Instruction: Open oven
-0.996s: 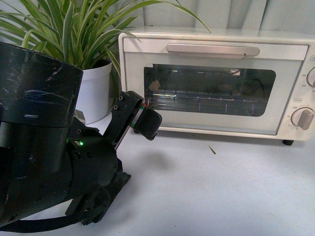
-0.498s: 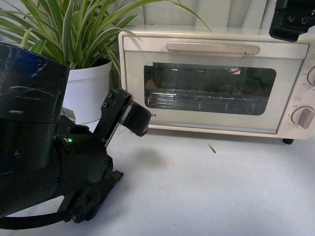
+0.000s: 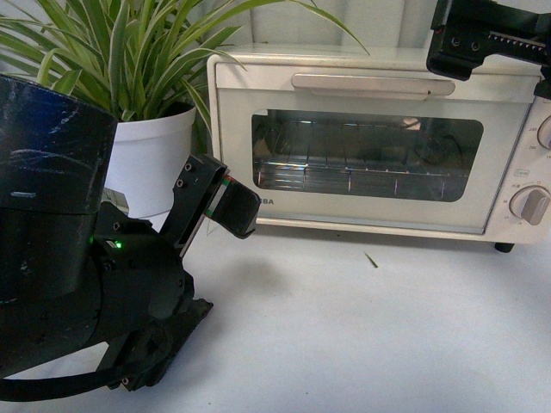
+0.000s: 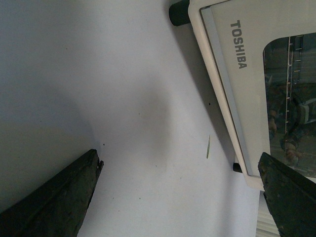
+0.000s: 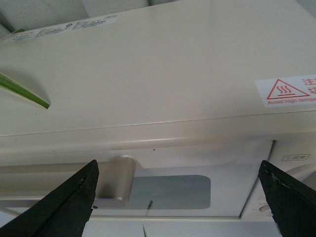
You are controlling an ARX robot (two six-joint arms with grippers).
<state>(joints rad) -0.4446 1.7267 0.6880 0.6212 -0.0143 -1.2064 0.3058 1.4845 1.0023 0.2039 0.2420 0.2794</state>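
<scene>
The cream-white oven (image 3: 370, 142) stands at the back of the white table, its glass door shut and its silver bar handle (image 3: 372, 84) along the top. My right gripper (image 3: 461, 43) is open above the oven's top right corner. In the right wrist view it (image 5: 177, 165) looks down over the oven top (image 5: 158, 69), with the handle's end (image 5: 116, 180) between the fingers (image 5: 54, 207). My left gripper (image 3: 234, 206) is open, low before the oven's lower left corner. In the left wrist view it (image 4: 180, 168) faces bare table beside the oven's door (image 4: 232, 89).
A potted plant in a white pot (image 3: 155, 159) stands left of the oven, its leaves reaching over the oven's top. Grey knobs (image 3: 532, 206) sit on the oven's right side. A small green leaf scrap (image 3: 370, 261) lies on the table. My left arm's bulk (image 3: 60, 232) fills the left foreground.
My right gripper came into view at the top right and moved left over the oven's top. My left gripper drew back a little to the left. The oven door stayed shut.
</scene>
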